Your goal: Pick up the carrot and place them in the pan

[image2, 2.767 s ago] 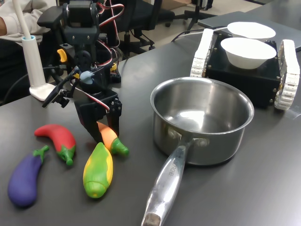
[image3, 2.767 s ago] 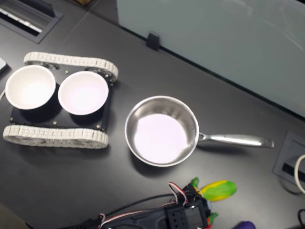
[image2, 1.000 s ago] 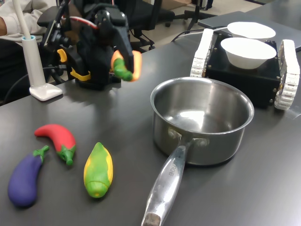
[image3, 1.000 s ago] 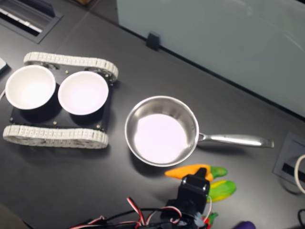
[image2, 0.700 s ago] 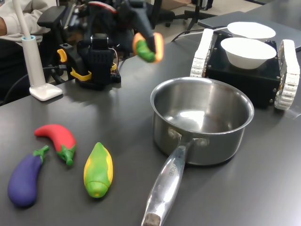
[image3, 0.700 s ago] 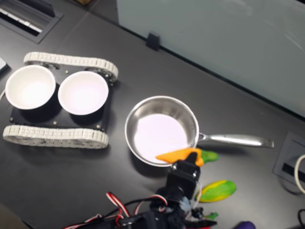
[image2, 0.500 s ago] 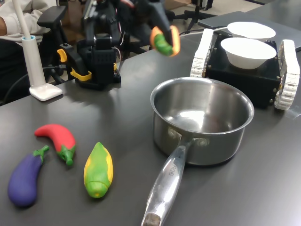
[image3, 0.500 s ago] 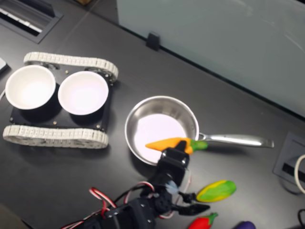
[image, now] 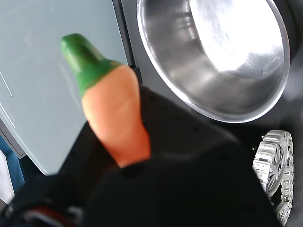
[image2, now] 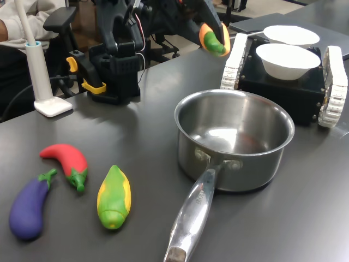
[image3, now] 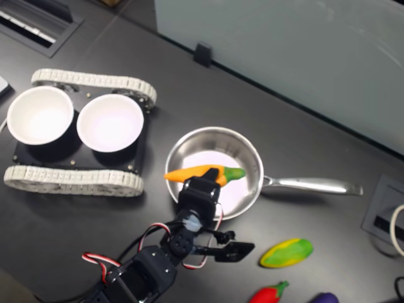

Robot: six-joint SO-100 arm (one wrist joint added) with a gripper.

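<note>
carried further since earlier frame: carrot (image3: 203, 173) now high over pan (image3: 247, 156) in second exterior view. gripper (image2: 210, 30) clamped on carrot. lower before letting go, release over centre.

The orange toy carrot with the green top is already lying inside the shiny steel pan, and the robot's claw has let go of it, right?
Not quite. The orange toy carrot with the green top is over the shiny steel pan, but the gripper is shut on it; the first exterior view shows it held high, and the pan is empty.
</note>
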